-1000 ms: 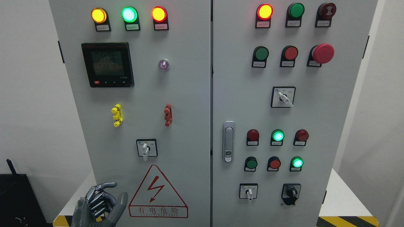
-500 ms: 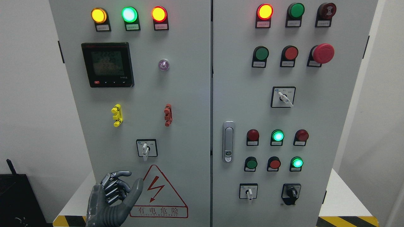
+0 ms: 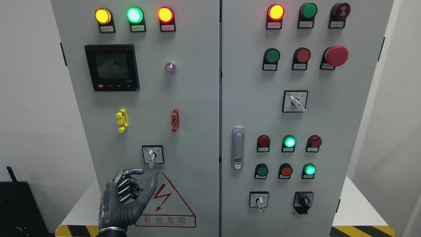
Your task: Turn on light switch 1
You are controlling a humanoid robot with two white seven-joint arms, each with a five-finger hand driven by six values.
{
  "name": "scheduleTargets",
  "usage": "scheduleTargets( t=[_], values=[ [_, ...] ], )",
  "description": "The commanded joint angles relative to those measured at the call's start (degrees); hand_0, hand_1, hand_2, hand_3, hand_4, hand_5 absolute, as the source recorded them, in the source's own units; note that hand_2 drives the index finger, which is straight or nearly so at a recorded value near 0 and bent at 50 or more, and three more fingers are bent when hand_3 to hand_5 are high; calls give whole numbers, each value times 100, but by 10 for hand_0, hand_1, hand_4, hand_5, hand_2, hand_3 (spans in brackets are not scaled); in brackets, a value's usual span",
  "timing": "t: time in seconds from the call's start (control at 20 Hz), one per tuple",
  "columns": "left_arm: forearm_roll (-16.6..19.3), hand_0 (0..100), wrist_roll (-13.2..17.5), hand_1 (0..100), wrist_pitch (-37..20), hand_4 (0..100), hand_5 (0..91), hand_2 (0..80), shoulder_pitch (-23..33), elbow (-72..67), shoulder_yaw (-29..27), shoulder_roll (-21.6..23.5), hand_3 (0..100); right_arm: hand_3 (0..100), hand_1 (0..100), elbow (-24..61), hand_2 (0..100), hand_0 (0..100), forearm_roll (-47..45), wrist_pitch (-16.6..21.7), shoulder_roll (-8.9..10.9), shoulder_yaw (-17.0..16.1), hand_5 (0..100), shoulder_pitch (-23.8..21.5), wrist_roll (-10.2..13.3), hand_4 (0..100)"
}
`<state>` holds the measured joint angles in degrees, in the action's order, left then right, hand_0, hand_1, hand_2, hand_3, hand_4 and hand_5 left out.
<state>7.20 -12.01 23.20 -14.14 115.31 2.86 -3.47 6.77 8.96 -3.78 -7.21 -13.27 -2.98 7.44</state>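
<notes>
A grey electrical cabinet has two doors. On the left door (image 3: 197, 98) a small rotary selector switch (image 3: 152, 154) with a white handle pointing down sits in a black-framed square. My left hand (image 3: 146, 176) is dark grey and rises from the bottom edge, just below and left of that switch, not touching it. Its fingers (image 3: 126, 187) are loosely bent, the thumb is spread out, and it holds nothing. The right hand is not in view.
A red warning triangle (image 3: 164, 200) lies under the switch. A yellow clip (image 3: 121, 120) and a red clip (image 3: 175, 120) sit above it. The right door carries several buttons, lamps, a handle (image 3: 238, 148) and more selector switches (image 3: 295, 101). A black box (image 3: 16, 210) stands at lower left.
My left hand has moved up and to the right, from the lower edge of the door to just below the selector switch. The switch handle has not moved.
</notes>
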Motion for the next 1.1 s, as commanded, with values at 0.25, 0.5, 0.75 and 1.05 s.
scheduleTargets(
  t=[0.25,0.5,0.75,1.05],
  values=[
    [62,61,-3,670,53,920,868,468,-132,-158,-146,-146,871,0,0,0,0,308,0,0,0,0,0,-1,3,0],
    [62,71,-3,673,211,916,868,479,-211,-175,-137,-189,876,0,0,0,0,307,0,0,0,0,0,-1,3,0],
    [62,81,-3,675,282,913,868,490,-291,-228,-111,-207,872,0,0,0,0,307,0,0,0,0,0,-1,3,0],
    [62,94,-3,676,369,910,868,499,-361,-254,-93,-216,869,0,0,0,0,307,0,0,0,0,0,8,3,0]
  ],
)
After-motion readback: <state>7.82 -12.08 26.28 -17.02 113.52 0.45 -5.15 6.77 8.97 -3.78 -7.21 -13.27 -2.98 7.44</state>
